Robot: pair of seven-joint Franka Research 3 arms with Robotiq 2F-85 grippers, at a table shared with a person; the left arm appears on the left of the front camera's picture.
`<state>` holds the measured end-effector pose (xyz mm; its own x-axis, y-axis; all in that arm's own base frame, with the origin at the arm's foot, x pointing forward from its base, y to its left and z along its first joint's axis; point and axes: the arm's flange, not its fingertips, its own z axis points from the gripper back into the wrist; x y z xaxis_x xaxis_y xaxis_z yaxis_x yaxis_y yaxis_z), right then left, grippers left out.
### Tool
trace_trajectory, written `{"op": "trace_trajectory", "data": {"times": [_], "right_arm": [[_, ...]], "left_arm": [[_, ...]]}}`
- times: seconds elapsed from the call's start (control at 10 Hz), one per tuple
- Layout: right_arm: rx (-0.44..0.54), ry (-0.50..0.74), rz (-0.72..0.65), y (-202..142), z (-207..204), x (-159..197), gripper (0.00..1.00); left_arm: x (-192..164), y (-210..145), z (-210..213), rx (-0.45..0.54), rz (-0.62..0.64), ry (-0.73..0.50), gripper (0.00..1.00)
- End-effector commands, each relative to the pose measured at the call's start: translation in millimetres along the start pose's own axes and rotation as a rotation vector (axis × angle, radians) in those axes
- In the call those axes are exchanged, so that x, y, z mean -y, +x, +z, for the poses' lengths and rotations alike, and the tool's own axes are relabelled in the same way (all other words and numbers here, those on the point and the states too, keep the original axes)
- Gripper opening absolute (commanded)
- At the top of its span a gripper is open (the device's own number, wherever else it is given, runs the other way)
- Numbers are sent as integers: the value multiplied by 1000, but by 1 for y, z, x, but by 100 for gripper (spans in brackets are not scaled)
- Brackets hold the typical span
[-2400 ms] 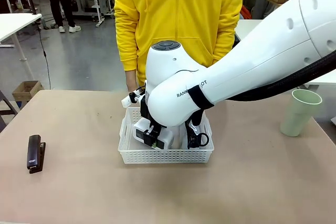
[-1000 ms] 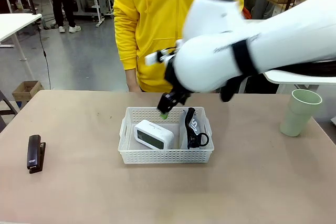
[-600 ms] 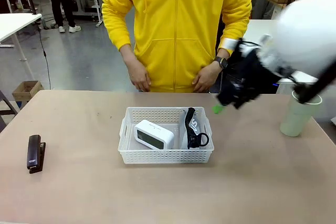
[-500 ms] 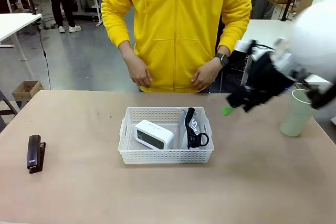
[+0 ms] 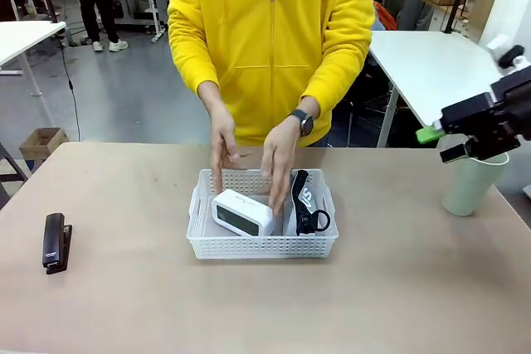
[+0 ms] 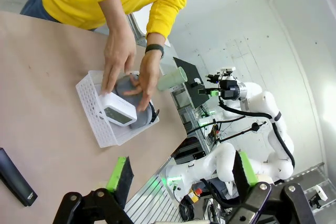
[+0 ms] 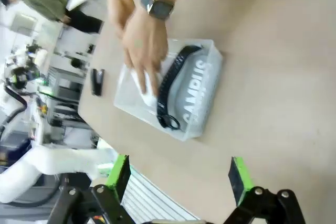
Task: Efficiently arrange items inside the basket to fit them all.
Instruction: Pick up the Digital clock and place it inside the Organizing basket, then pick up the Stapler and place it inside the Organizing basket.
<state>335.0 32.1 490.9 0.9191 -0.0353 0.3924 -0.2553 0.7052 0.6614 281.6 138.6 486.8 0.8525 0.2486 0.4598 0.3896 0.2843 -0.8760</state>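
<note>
Between the green pads of the left gripper, which are spread wide, nothing is held. The right gripper is likewise opened wide and empty, and in the front view is seen just above the upright pale green cup at the table's right edge. At mid-table, the white device is lodged in the basket's left half, with the grey CAMPUS pouch set on edge along its right wall. The device is flanked by one hand and the other hand of a person. The dark stapler is seen lying well left of the basket.
</note>
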Motion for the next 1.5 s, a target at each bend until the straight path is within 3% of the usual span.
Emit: {"op": "trace_trajectory", "data": {"times": [0.0,0.1,0.2,0.3,1.4], "right_arm": [[16,145,-42,-109,-40,44,100],[31,207,-71,-115,-44,52,100],[10,160,-152,-114,-55,55,100],[22,131,-73,0,-3,27,100],[22,131,-73,0,-3,27,100]], "left_arm": [[1,0,-1,11,-20,-21,100],[1,0,-1,11,-20,-21,100],[1,0,-1,11,-20,-21,100],[1,0,-1,11,-20,-21,100],[1,0,-1,11,-20,-21,100]]}}
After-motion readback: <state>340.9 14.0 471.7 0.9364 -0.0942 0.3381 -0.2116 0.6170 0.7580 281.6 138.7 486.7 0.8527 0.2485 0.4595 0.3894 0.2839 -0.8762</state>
